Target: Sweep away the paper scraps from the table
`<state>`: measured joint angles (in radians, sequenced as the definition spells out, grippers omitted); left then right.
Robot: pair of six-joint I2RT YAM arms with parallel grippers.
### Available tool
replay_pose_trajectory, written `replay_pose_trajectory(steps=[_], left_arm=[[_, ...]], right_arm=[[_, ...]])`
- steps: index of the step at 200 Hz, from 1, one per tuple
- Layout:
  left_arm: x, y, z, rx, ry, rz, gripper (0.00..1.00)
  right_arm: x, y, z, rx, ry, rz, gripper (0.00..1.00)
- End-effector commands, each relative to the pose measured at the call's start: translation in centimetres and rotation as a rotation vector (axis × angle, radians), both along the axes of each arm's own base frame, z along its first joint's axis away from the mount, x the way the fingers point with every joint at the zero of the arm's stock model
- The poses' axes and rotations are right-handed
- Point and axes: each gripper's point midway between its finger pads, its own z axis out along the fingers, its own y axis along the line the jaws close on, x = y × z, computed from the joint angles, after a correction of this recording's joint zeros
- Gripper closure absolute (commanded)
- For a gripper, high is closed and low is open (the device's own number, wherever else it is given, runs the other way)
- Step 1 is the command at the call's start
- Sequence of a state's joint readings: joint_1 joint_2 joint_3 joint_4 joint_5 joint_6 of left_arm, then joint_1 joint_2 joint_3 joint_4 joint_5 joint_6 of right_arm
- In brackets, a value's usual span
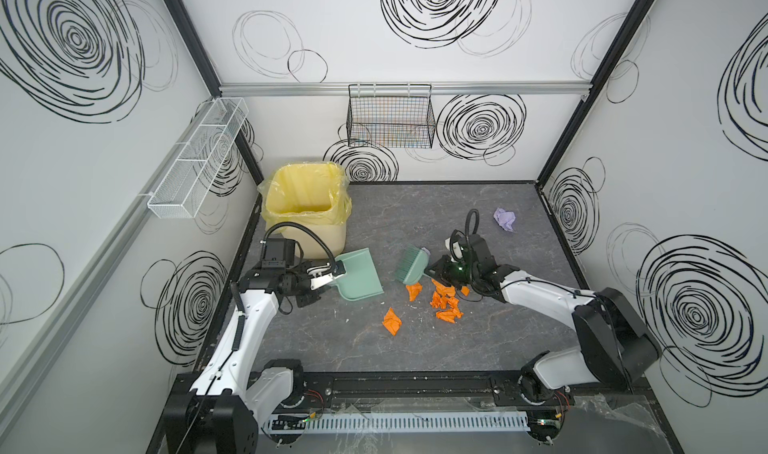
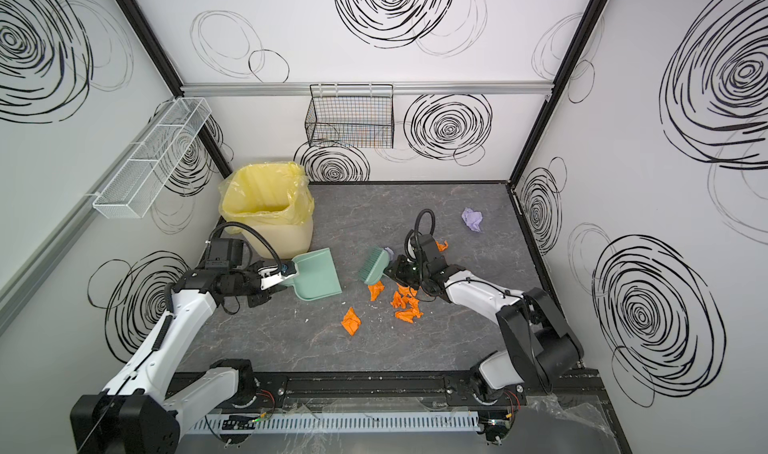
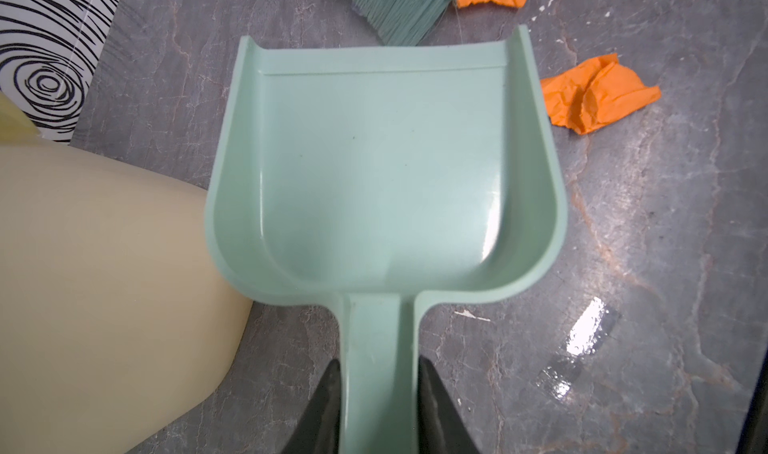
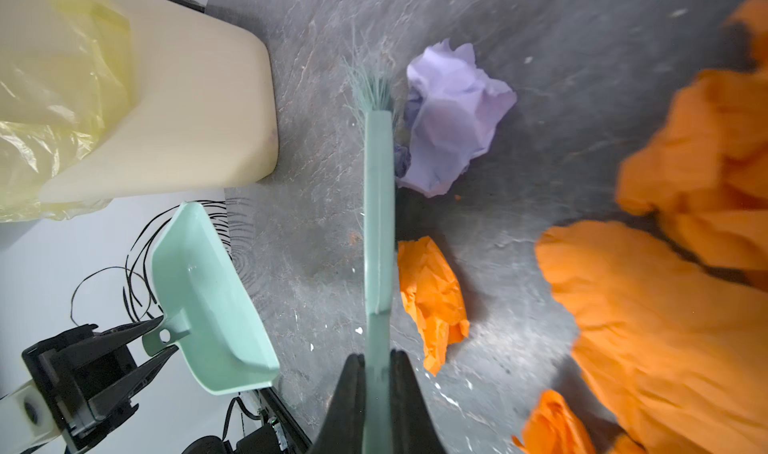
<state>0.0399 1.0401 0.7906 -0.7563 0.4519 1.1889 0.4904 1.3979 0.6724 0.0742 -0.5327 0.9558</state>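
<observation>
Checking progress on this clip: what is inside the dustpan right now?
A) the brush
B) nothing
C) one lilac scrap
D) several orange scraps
B: the left wrist view shows the dustpan with a bare inside, while the orange scraps lie on the table near the brush.

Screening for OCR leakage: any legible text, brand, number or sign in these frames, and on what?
No legible text anywhere.
dustpan, brush, bin: plain, no print.
walls: black swirls only, no lettering.
black module on the left arm: pale marks, too small to read.
</observation>
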Motion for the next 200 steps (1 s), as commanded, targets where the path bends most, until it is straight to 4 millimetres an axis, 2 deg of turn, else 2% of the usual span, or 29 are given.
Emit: replay_pose_trajectory(steps=[1, 19, 37, 65, 92, 140, 168, 200], left_arm=[[0.1, -0.4, -0.2, -0.03, -0.003, -0.02, 1.0], [0.2, -0.5, -0.3, -0.035, 0.001, -0.018, 1.0], [0.4, -0.5, -0.3, -0.036, -0.001, -0.017, 1.0], [0.7, -0.5, -0.1, -0.035, -0.003, -0.013, 1.0], [0.7, -0.4, 0.0, -0.033, -0.005, -0.011, 1.0], [0.8, -0.4, -0.1, -0.036, -0.005, -0.004, 1.0], [1.0, -0.4, 0.1, -0.036, -0.008, -0.002, 1.0], [1.1, -0.3, 0.1, -0.032, -0.006, 0.0, 1.0]], right_arm=[[-1.1, -2.7, -0.1, -0.05, -0.008, -0.031, 1.0], [-1.8, -4.2, 0.8, -0.049, -0.025, -0.053, 1.0], [-2.3, -4.4, 2.7, -0.027, -0.08, -0.025, 1.0], [-3.8, -2.4, 5.9, 0.025, -0.145, 0.112, 1.0], [-6.2, -0.2, 7.1, -0.018, -0.151, 0.259, 1.0], [-10.2, 3.0, 6.4, 0.002, -0.122, 0.392, 1.0], [-12.0, 4.0, 4.8, -0.017, -0.087, 0.448, 1.0], [-13.2, 4.7, 2.9, -0.053, -0.051, 0.488, 1.0]])
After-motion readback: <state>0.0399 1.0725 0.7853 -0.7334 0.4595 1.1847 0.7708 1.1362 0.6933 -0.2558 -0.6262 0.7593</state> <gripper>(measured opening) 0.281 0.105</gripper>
